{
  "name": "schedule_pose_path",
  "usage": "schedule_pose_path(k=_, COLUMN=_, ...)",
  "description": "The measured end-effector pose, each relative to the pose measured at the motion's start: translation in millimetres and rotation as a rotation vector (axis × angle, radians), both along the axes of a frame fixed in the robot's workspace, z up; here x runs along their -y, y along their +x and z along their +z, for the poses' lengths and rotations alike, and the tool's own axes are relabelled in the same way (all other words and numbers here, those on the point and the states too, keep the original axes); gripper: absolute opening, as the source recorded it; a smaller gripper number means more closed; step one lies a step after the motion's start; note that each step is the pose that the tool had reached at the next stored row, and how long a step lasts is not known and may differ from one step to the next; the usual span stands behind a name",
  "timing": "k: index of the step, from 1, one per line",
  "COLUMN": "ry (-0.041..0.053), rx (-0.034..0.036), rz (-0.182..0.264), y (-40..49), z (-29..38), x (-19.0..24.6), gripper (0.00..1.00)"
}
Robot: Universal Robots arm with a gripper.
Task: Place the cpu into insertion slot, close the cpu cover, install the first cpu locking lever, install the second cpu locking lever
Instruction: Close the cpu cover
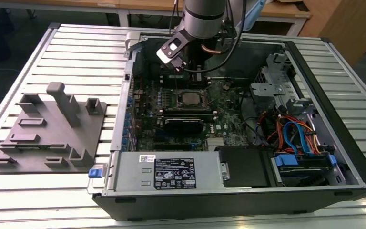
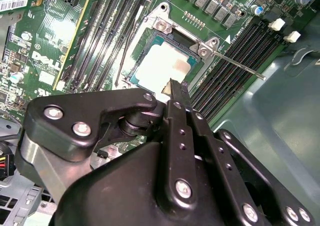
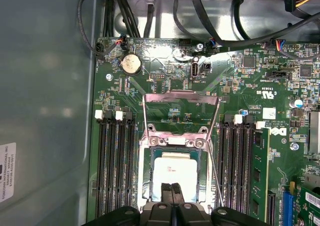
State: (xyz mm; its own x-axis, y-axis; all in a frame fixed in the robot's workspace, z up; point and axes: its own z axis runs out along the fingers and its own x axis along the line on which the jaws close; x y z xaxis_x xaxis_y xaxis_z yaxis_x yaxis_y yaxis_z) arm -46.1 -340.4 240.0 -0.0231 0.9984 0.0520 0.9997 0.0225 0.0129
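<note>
The cpu (image 3: 175, 168) lies flat in the insertion slot (image 3: 148, 183), its silvery top bare with a dark rim around it. It also appears as the cpu (image 2: 157, 66) in the second wrist view and the cpu (image 1: 189, 98) mid-board in the exterior view. The cpu cover (image 3: 181, 95) stands raised behind the socket, and green board shows through its window. One thin locking lever (image 2: 240, 67) juts out free from the socket's hinge side. A second lever (image 2: 125, 51) runs along the opposite side. My gripper (image 3: 172, 187) is shut with nothing between its fingers, and its tips hang over the chip's near edge.
Black memory slots (image 3: 115, 166) flank the socket on both sides. The grey case wall (image 3: 45, 111) is close by. In the exterior view a grey fixture tray (image 1: 49, 129) sits on the slatted table at the left. A power supply (image 1: 164, 172) and coloured cables (image 1: 294, 136) fill the case front.
</note>
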Motion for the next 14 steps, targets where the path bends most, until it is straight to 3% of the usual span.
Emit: schedule_pose_path(k=14, ry=-0.0001, rx=-0.0001, rz=0.0, y=2.2, z=0.4, x=0.0, gripper=0.1)
